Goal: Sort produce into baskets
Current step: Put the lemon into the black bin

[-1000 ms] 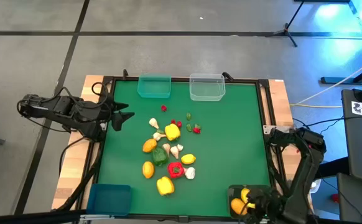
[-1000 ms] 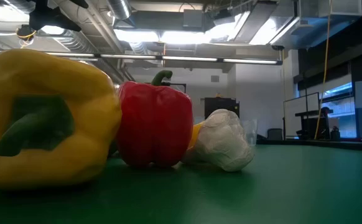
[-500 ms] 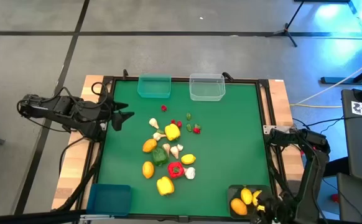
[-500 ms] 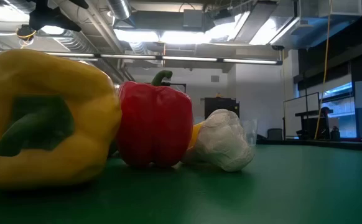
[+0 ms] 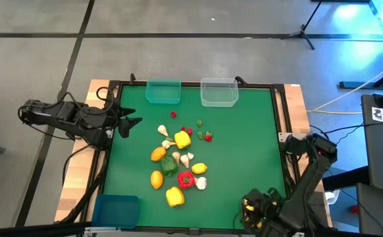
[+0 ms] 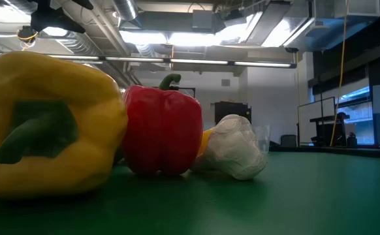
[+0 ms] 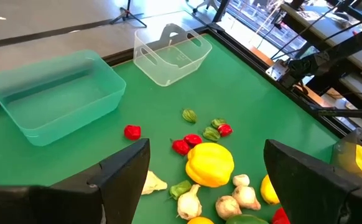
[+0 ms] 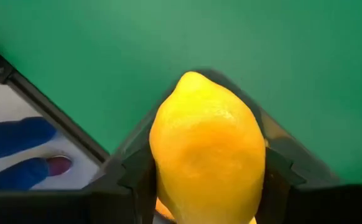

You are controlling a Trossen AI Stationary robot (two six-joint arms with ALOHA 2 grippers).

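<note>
Gripping a yellow lemon (image 8: pixel 207 155) between its fingers, the right gripper (image 5: pixel 257 212) hangs over the tabletop's (image 5: pixel 244 138) corner; the left gripper's (image 5: pixel 131 123) fingers stand released, empty.

I see the left gripper (image 5: pixel 133 123) parked at the table's left edge, fingers spread; right gripper (image 8: pixel 207 186) clamps a lemon (image 8: pixel 207 155).

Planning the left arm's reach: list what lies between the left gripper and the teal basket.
High view: only bare green mat lies between the left gripper and the teal basket; the produce pile sits off that line.
</note>
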